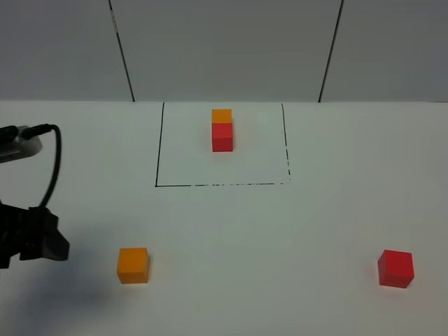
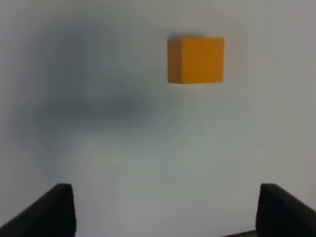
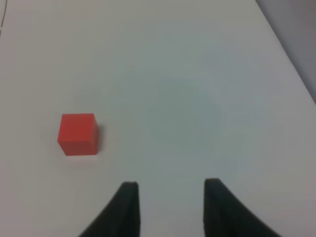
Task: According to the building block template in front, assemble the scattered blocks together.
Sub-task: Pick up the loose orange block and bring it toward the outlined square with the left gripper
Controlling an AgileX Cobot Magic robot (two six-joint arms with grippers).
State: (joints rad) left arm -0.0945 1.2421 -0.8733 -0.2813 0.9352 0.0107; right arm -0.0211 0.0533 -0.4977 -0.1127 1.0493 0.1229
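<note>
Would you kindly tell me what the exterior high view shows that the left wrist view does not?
Only the exterior high view shows the building block template inside its black drawn frame, and the loose red cube. Only the left wrist view shows the left gripper open, with nothing between its fingertips. Both show the loose orange cube resting on the white table.

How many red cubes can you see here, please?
2. One red cube sits inside the black frame, touching the template's orange cube; the loose red cube lies at front right.
</note>
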